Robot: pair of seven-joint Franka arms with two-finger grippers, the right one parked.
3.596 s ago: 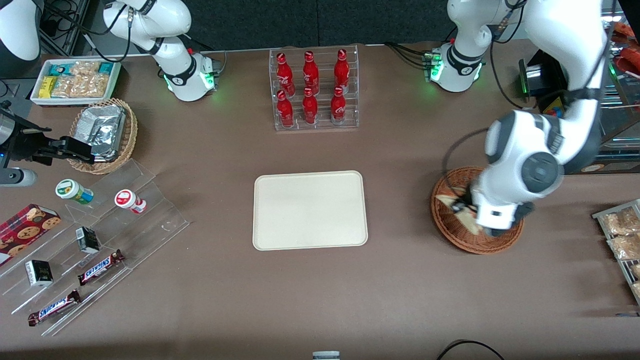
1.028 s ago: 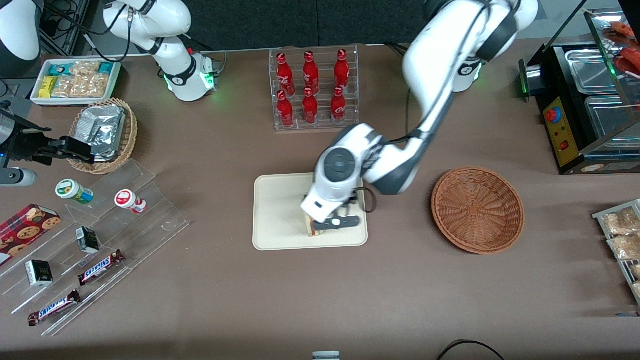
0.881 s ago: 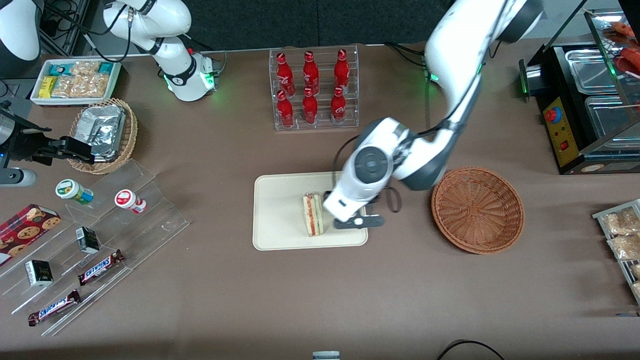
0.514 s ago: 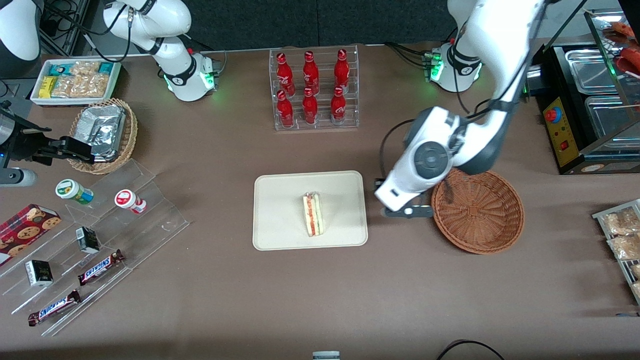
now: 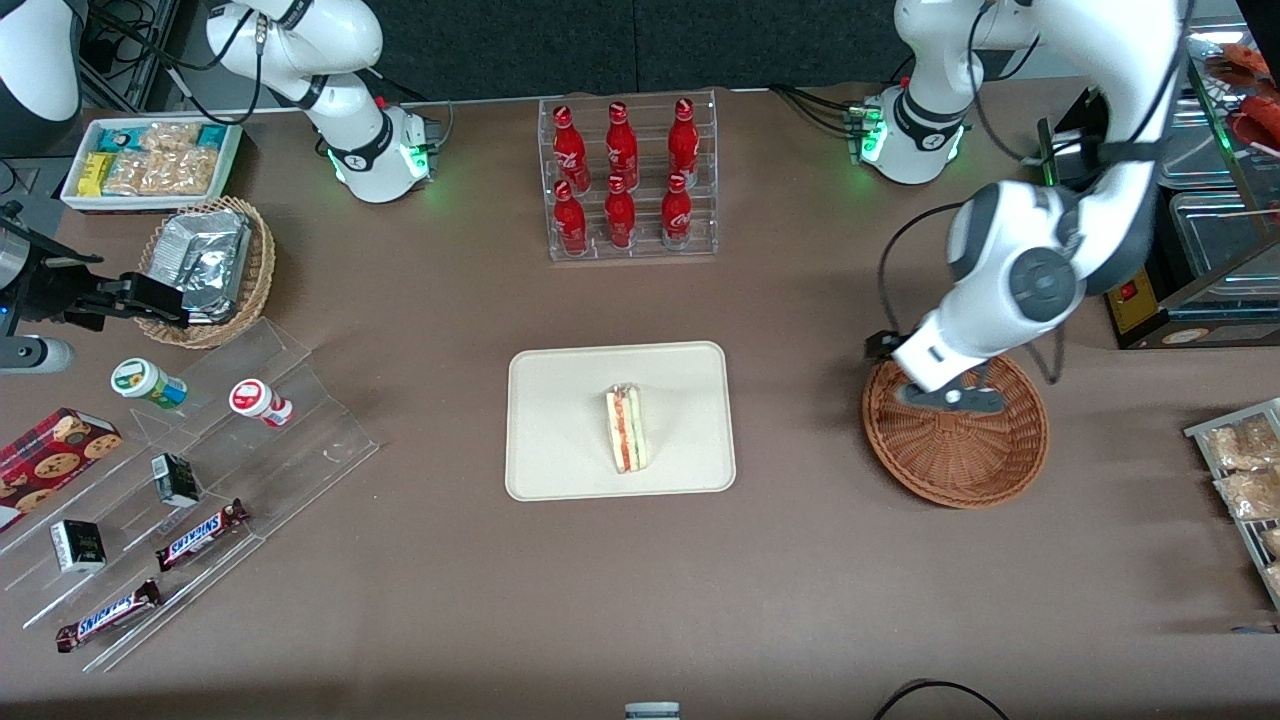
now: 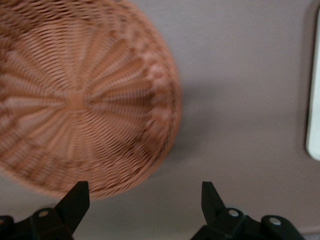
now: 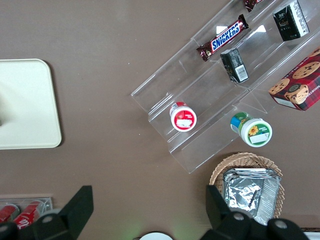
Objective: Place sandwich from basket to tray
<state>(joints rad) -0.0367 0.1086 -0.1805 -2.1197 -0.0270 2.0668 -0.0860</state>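
A: Where is the sandwich (image 5: 626, 430)?

B: It lies on the tray (image 5: 560, 400), roughly mid-tray and a little toward the edge nearer the front camera, with its red and green filling layers showing along its length. Nothing touches it.

A: And the gripper (image 5: 946, 396)?

B: It hangs above the basket (image 5: 960, 470), over the part of the rim farther from the front camera, well apart from the tray. The wrist camera shows the two dark fingers (image 6: 75, 202) spread wide with only the woven bottom and brown surface (image 6: 240, 100) between them; they hold nothing.

A: Anything in the basket?

B: No, just bare wicker in both views. A pale corner of the tray edge shows in the wrist picture too.

A: What else is on the surface?

B: A clear rack of red bottles (image 5: 628, 175) stands farther from the front camera than the tray. Toward the parked arm's end are a lighter wicker basket with foil packets (image 5: 205, 265), a white box of snacks (image 5: 150, 160), and clear stepped shelves (image 5: 200, 470) carrying chocolate bars, small cartons and two round tubs.
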